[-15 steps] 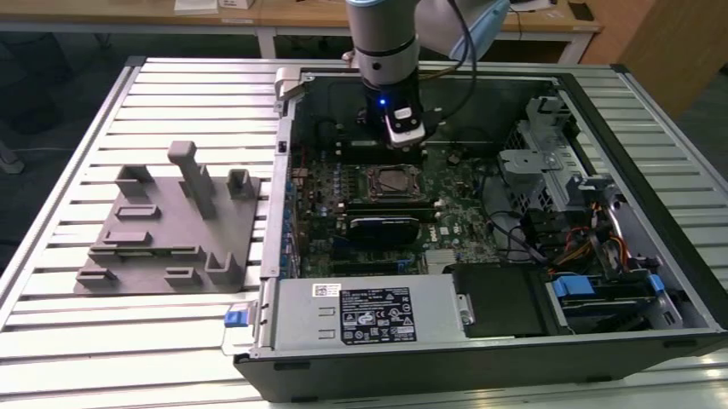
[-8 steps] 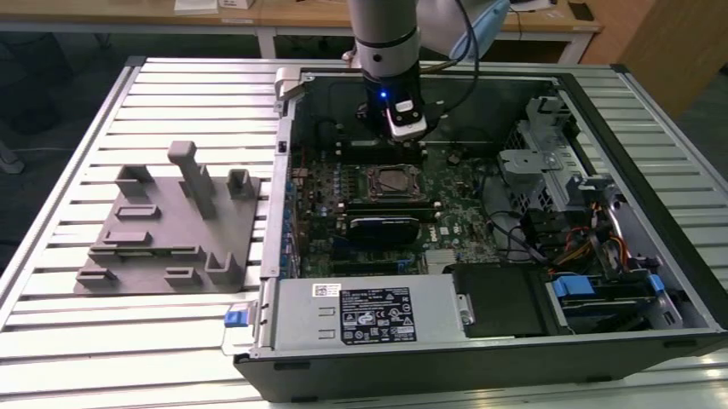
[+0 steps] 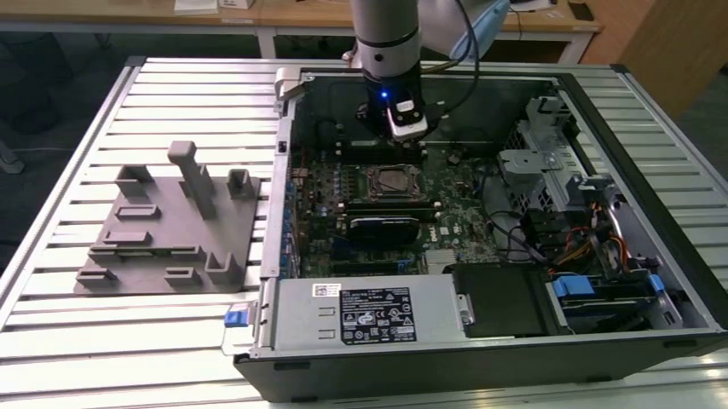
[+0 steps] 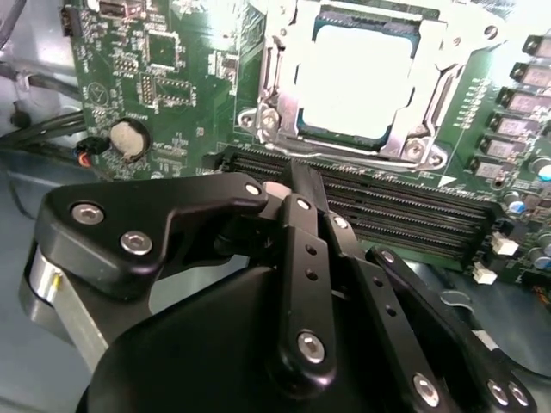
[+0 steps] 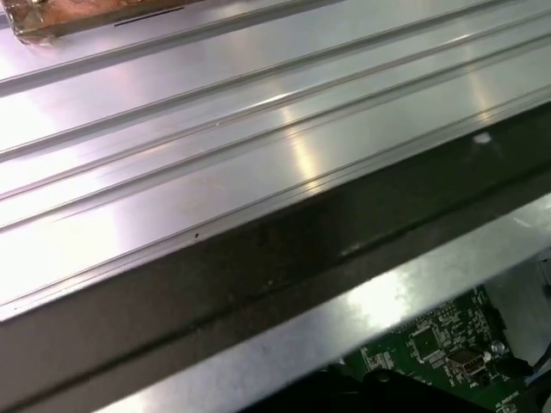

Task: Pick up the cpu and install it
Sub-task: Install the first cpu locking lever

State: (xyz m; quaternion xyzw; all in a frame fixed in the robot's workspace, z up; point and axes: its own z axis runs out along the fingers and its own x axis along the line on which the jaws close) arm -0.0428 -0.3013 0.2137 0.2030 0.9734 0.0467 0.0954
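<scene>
The cpu (image 4: 353, 82) sits seated in the motherboard's socket frame (image 4: 426, 129), just beyond the gripper (image 4: 293, 185), which hangs above the memory slots (image 4: 405, 206) with fingers closed together and empty.

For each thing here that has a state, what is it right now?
cpu: seated flat in the socket.
socket frame: surrounds the cpu; latching not clear.
gripper: holds nothing, beside the socket above the memory slots.
memory slots: unfilled.
computer case: side open, motherboard exposed.

Cpu (image 4: 351, 79) in socket frame (image 4: 422, 142), beside memory slots (image 4: 405, 211)
</scene>
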